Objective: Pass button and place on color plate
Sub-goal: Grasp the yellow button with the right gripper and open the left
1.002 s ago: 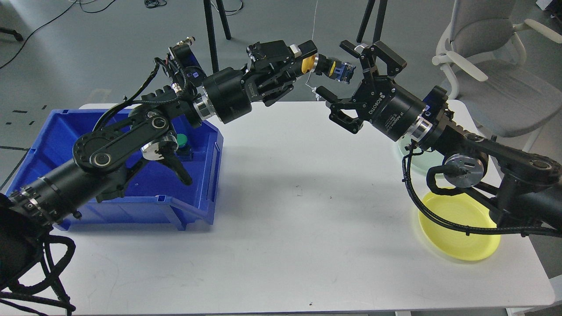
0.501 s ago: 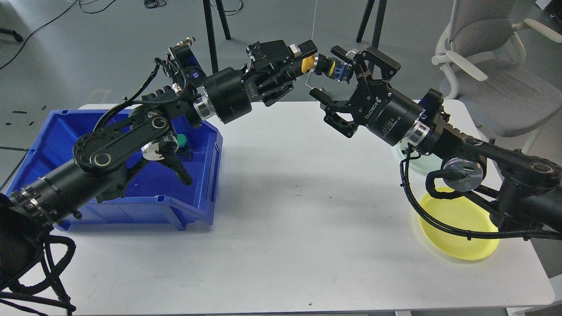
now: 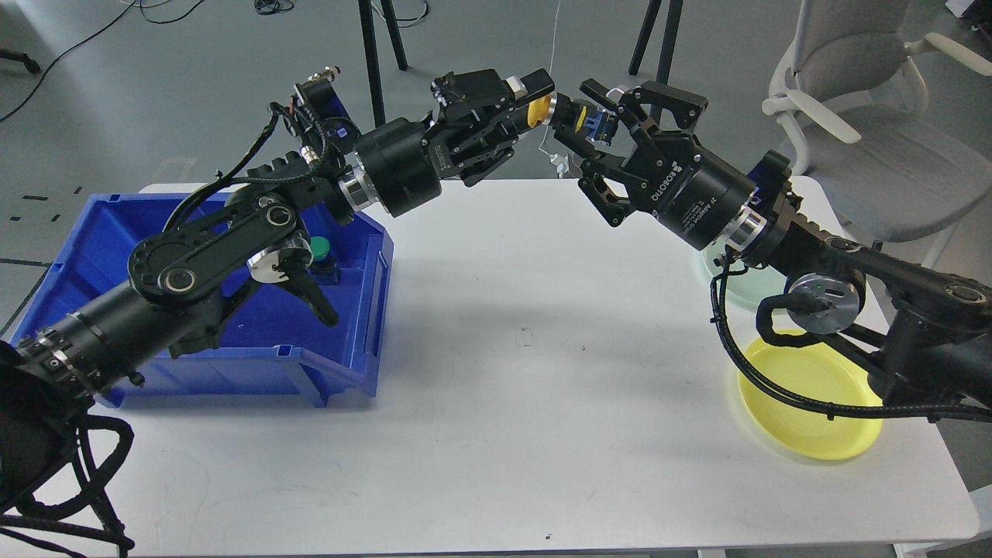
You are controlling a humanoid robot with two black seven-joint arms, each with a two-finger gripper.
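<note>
Surface fills most of the frame, white and broad; you have the blue bin at the left edge with a green-capped button inside it, and the yellow plate at the lower right, with a paler plate partly hidden behind the right arm.

Both arms meet at the upper centre of the frame, well above the surface; the left end effector is pinching the yellow button by its yellow cap, so the button's long axis runs roughly level, pointing right toward the other arm.

The right end effector sits immediately to the right, its fingers spread, one above and one below the button's blue-and-black tail end; whether either finger touches it you cannot tell from here.

That is the relation your handover turns on: the button lies along the line between the two end effectors, cap to the left, tail to the right, so the right one should close across the tail before the left lets go; judged from this, the yellow plate is the likely target, far down to the lower right.
</note>
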